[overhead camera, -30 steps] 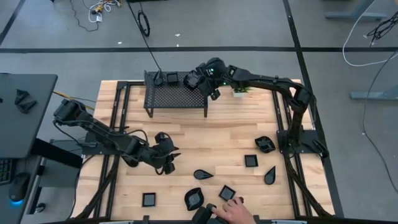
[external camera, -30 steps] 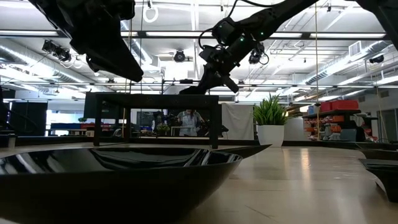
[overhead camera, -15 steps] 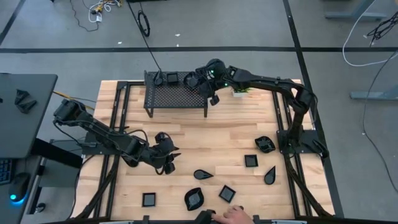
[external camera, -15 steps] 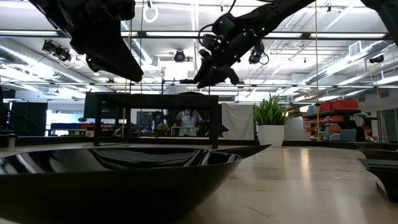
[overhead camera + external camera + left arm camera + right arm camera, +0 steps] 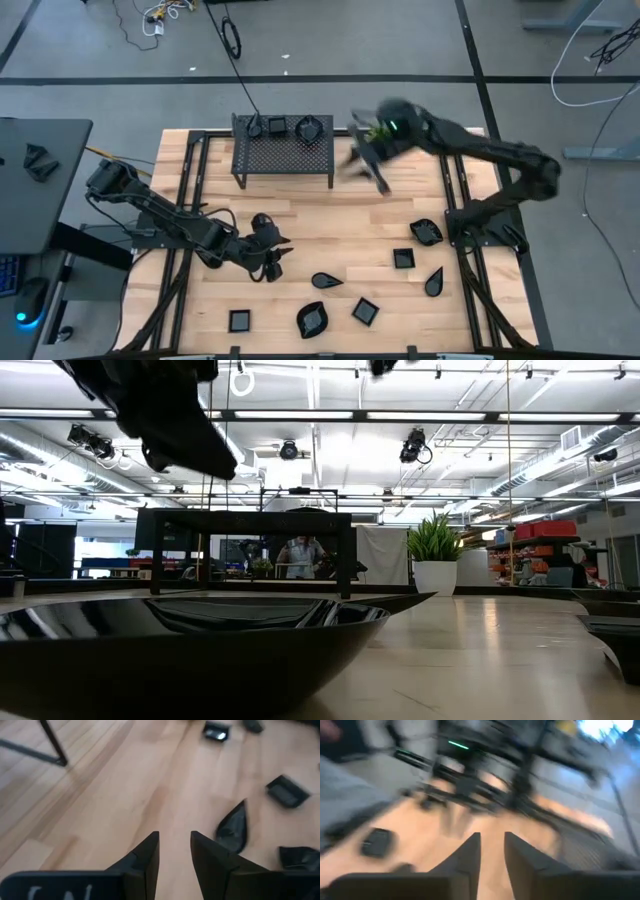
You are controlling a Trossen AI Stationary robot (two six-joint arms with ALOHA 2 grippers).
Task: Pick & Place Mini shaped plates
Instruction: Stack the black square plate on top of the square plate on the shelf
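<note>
Right claw (image 5: pixel 368 165) swung off rack (image 5: pixel 283 150), empty, fingers apart. Plate (image 5: pixel 310 127) left behind on rack: placed. More plates (image 5: pixel 403 259) below on desk (image 5: pixel 340 225). Left claw (image 5: pixel 272 262) empty, part open.

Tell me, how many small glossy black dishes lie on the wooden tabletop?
7: wavy dish, right square dish, teardrop dish at right; leaf dish, tilted square dish, teardrop dish, left square dish along the front. The left arm may hide more.

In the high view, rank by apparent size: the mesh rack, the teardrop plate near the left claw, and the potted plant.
1. Mesh rack, clearly largest.
2. Teardrop plate.
3. Potted plant, mostly hidden behind the right arm, so its rank is unsure.
</note>
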